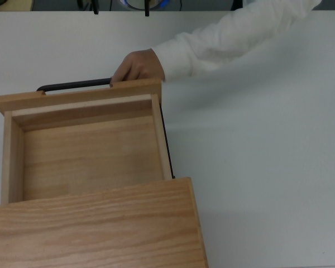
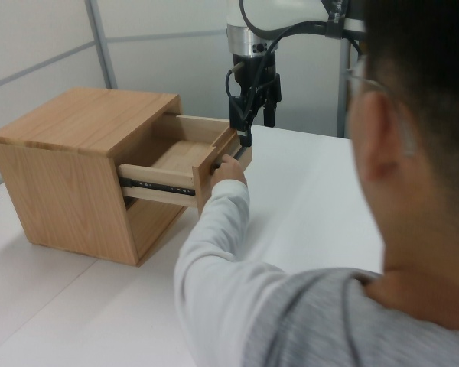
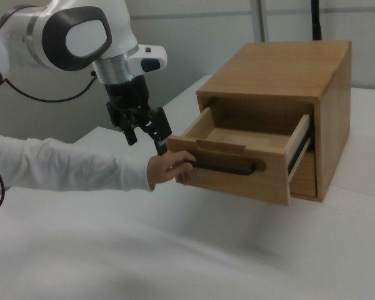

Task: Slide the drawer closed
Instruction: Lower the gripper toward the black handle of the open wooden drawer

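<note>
Right view, far left: white sleeve (image 3: 56, 165) reaching across worktop (image 3: 194, 250). Next, robot hand (image 3: 145, 145): spread, empty, hanging out in front of drawer and well above it. Person's fingers (image 3: 175, 167) curled round black handle (image 3: 228, 169). Drawer (image 3: 237, 181) pulled well out of cabinet (image 3: 281, 62). Risks: trapping fingers if pushed now; off-centre corner push skewing drawer, jamming rails, or shoving whole cabinet.
</note>
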